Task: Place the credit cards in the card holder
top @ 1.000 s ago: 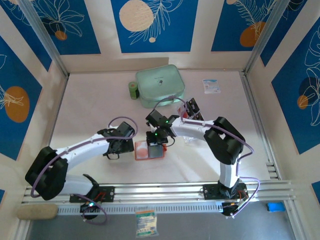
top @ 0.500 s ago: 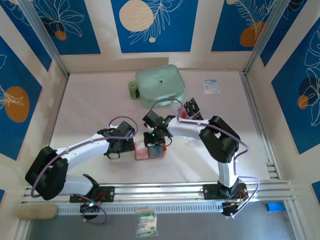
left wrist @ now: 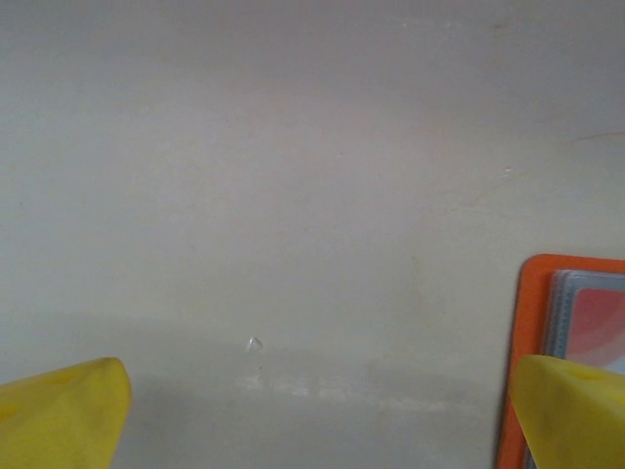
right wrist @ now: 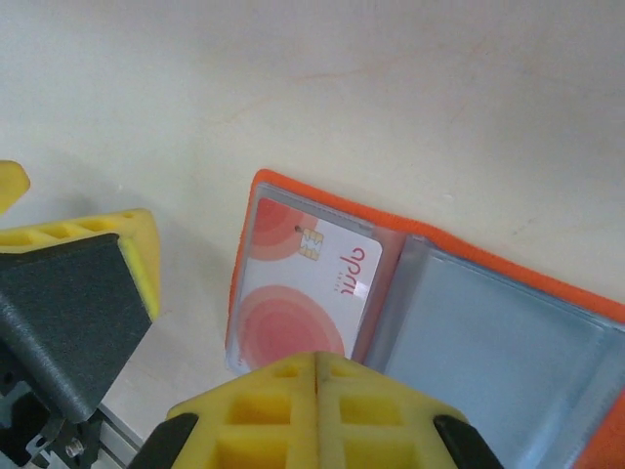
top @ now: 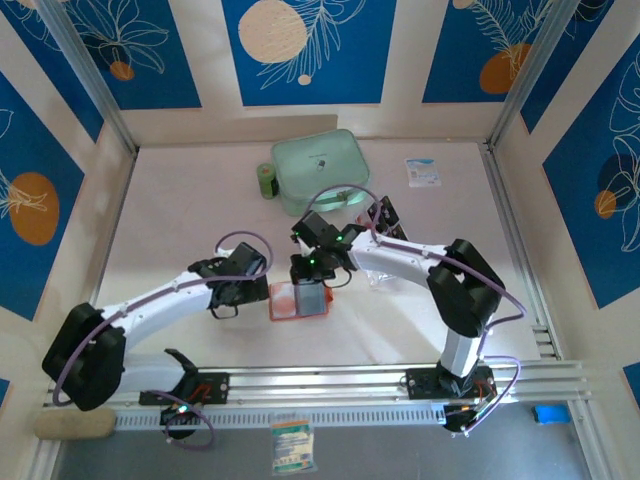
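Observation:
The card holder (right wrist: 322,200) lies open on the table, orange with greyish clear pockets; from above it shows at the card holder (top: 282,302). A white credit card (right wrist: 311,283) with red circles and a chip sits in its left pocket. My right gripper (right wrist: 317,386) is shut with nothing between its pads, right over the holder's far edge; from above it is the right gripper (top: 310,287). My left gripper (left wrist: 317,420) stands open over bare table just left of the holder (left wrist: 522,332). More dark credit cards (top: 385,216) stand in a clear rack behind the right arm.
A mint-green zip case (top: 320,170) and a green roll (top: 266,181) sit at the back centre. A white-and-blue packet (top: 423,172) lies at the back right. The left gripper's yellow finger (right wrist: 132,249) is close beside the holder's left edge.
The right arm's elbow has swung out to the right while its shut gripper stays over the card holder. The left arm's elbow has dropped a little; its gripper stays beside the holder.

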Tool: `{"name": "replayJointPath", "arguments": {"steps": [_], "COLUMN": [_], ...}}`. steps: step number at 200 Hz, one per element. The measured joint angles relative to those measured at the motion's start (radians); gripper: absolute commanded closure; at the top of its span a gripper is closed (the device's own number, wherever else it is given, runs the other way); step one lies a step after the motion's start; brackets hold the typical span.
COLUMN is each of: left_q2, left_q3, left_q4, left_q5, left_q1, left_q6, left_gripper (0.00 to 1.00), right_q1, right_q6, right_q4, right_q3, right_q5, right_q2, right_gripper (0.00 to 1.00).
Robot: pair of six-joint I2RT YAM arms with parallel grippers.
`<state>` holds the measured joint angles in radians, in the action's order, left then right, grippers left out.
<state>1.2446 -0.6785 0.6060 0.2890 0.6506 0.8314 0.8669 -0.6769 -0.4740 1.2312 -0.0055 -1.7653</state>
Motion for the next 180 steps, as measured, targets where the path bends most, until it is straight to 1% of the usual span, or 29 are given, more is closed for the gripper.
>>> {"name": "replayJointPath", "arguments": {"steps": [34,80,112,132,143,180], "left_q2": [-0.07,-0.119,-0.119,-0.109,-0.098,-0.065], "left_q3": [0.022,0.023,0.029,0.037,0.039,0.039], "left_q4": [0.001,0.0,-0.018,-0.039,-0.048,-0.095], "left_q5": [0.0,-0.005,-0.027,-0.047,-0.058,-0.091], "left_q1": [0.0,0.0,-0.001,-0.001,-0.001,-0.001], "left_q6": [0.0,-0.003,-0.011,-0.023,-0.03,-0.055], "left_gripper": [0.0,0.0,0.0,0.0,0.0,0.0], "right_q1": [-0.015,-0.043,-0.061,-0.073,-0.078,-0.079], "right_q6": [0.008,0.023,0.027,0.023,0.016,-0.002], "right_q4": [-0.04,-0.09,-0.102,-0.102,-0.101,-0.082], "right_q3": [-0.004,-0.018,-0.069,-0.127,-0.164,-0.264], "right_q5": [0.02,0.051,0.077,0.088,0.093,0.101], "right_q2": [0.05,0.124,0.194,0.239,0.258,0.27], "right_gripper": [0.88,0.83,0.74,0.65,0.62,0.62]}}
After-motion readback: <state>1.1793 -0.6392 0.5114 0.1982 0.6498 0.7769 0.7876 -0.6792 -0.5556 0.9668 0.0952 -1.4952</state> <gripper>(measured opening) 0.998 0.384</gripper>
